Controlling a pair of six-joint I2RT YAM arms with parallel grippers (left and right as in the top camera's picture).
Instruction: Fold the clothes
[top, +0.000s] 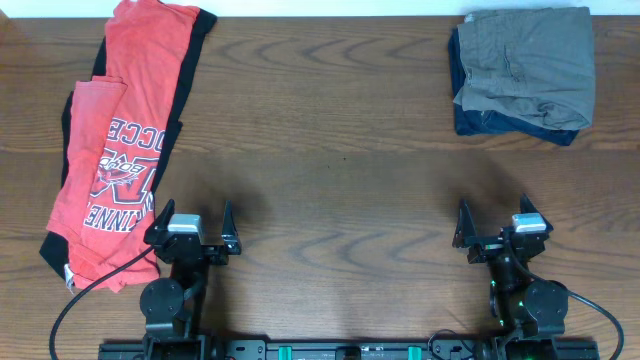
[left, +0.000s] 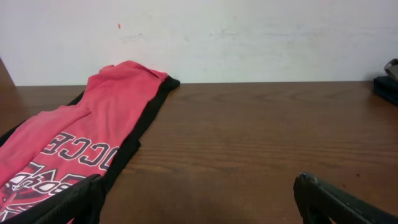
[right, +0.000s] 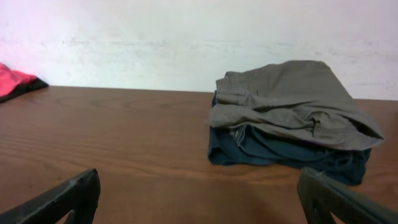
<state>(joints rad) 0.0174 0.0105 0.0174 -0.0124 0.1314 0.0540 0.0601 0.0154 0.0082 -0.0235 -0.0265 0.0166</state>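
A coral-red T-shirt with block lettering lies in a long strip at the table's left side, on top of a black garment whose edges show around it. The left wrist view shows the red T-shirt running away from the camera, with the black garment along its right edge. My left gripper stands open at the front, just right of the shirt's near end, holding nothing. My right gripper is open and empty at the front right, over bare wood.
A folded pile sits at the back right: a grey-green garment on a dark blue one. In the right wrist view that folded pile lies ahead and to the right. A white wall runs behind the table's far edge.
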